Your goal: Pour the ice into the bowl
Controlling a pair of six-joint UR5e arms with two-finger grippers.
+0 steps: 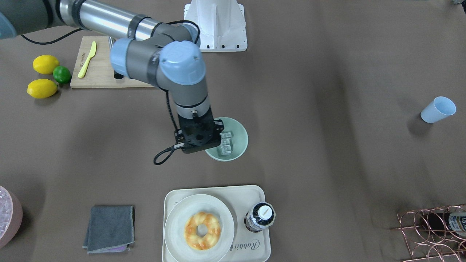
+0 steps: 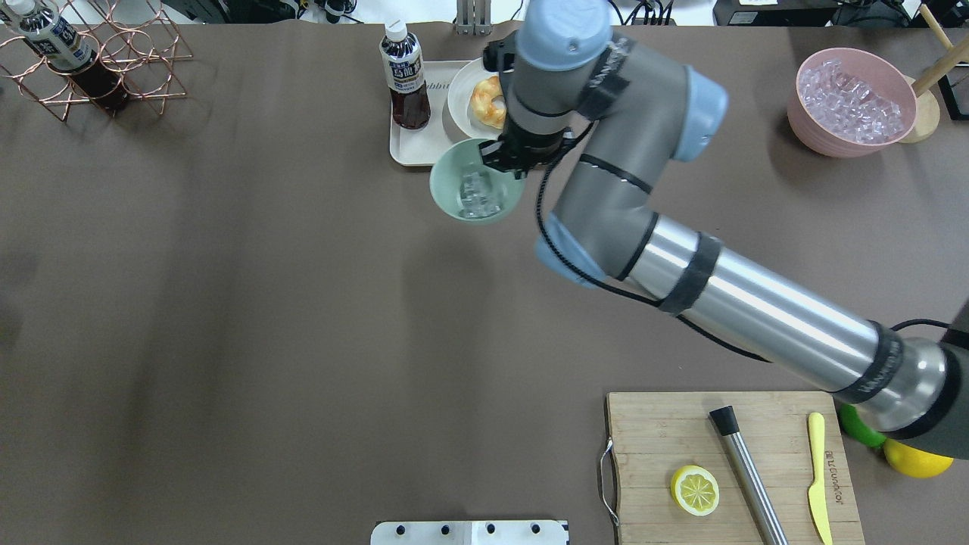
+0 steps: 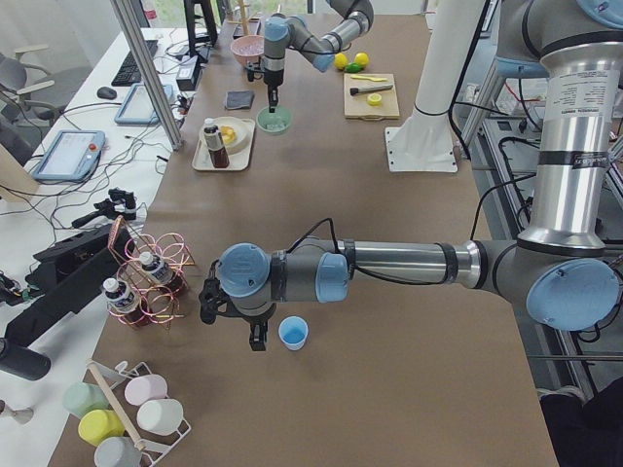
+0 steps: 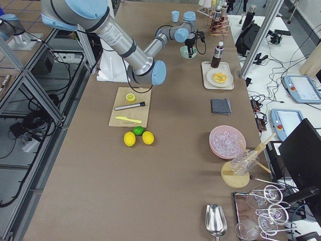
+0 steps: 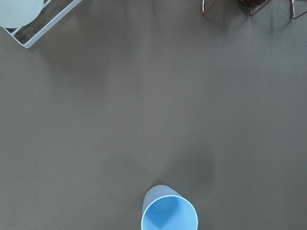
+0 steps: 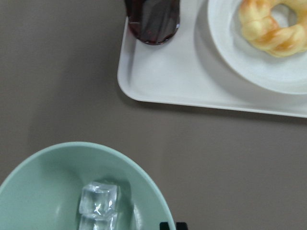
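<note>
The mint-green bowl is held above the brown table near the tray, and also shows in the overhead view and the right wrist view. A few clear ice cubes lie in it. My right gripper points down at the bowl's rim, its fingertips closed together on it. My left gripper hangs beside the empty pale blue cup. I cannot tell whether the left gripper is open or shut.
A white tray holds a donut plate and a dark bottle. A pink tub of ice stands far right. Also here: a cutting board with a lemon half, a grey cloth and a copper rack.
</note>
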